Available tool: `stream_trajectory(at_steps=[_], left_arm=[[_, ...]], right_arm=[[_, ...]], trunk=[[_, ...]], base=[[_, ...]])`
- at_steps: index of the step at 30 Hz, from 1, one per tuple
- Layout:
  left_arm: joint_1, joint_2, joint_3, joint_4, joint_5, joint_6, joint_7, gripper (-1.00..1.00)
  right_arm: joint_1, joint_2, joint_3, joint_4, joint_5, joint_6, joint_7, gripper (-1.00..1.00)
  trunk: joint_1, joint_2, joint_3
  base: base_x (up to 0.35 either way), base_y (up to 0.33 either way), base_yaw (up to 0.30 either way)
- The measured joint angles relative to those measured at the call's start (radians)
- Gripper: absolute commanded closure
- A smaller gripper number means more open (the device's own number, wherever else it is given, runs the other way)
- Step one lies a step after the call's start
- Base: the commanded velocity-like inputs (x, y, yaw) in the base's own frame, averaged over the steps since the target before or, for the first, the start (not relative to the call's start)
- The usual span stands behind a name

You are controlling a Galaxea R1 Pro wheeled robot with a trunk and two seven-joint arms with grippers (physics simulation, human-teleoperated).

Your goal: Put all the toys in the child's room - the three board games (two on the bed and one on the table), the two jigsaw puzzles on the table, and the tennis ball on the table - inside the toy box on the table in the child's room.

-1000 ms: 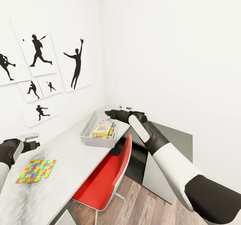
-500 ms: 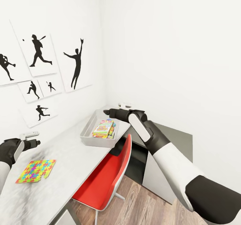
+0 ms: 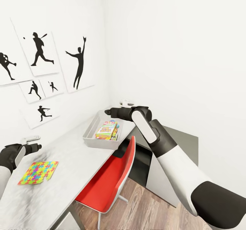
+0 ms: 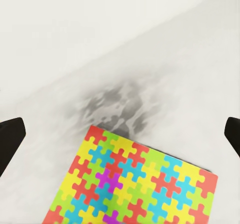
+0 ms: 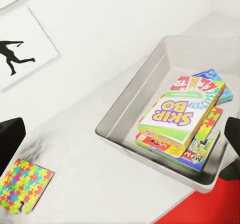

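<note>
The grey toy box [image 3: 99, 143] stands at the far end of the white table [image 3: 71, 154]. It holds a stack of board games [image 3: 107, 129], with a Skip-Bo box [image 5: 175, 116] on top and other colourful boxes under it. My right gripper [image 3: 107, 111] hovers open just above the box's far right corner with nothing between its fingers [image 5: 10, 140]. A bright multicoloured jigsaw puzzle [image 3: 38, 172] lies flat on the table near me. My left gripper [image 3: 34, 144] hangs open a little above and behind the puzzle [image 4: 135, 184], holding nothing.
A red chair [image 3: 109, 182] is tucked under the table's right edge. Beyond it stands a low grey cabinet [image 3: 181, 144] against the right wall. Black sports silhouettes [image 3: 78, 64] hang on the left wall, and wooden floor [image 3: 147, 209] lies below.
The whole picture has shifted slightly, so the camera has moved. Both arms and the toys keep nearly the same places relative to each other.
</note>
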Motion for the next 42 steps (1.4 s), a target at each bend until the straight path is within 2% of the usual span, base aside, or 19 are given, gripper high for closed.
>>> stream_trajectory(at_steps=[14,21,29,42], left_arm=[[0.000,-0.001,-0.001,0.001,0.002,-0.006,-0.001,-1.00],[0.000,-0.003,0.000,-0.005,0.006,-0.007,-0.001,-1.00],[0.000,-0.022,-0.001,-0.009,0.006,-0.019,-0.001,-1.00],[0.000,-0.025,-0.001,-0.009,0.007,-0.027,-0.001,-1.00]], right_arm=[[0.000,0.000,-0.006,-0.066,-0.001,0.050,-0.014,-1.00],[0.000,0.000,-0.006,-0.070,-0.001,0.052,-0.015,-1.00],[0.000,0.000,-0.006,-0.072,-0.001,0.055,-0.015,-1.00],[0.000,0.000,-0.007,-0.072,-0.001,0.055,-0.015,-1.00]], trunk=[[0.000,0.000,-0.015],[0.000,0.000,-0.018],[0.000,0.000,-0.030],[0.000,0.000,-0.051]], base=[[0.000,0.000,0.039],[0.000,0.000,0.001],[0.000,0.000,0.000],[0.000,0.000,0.000]])
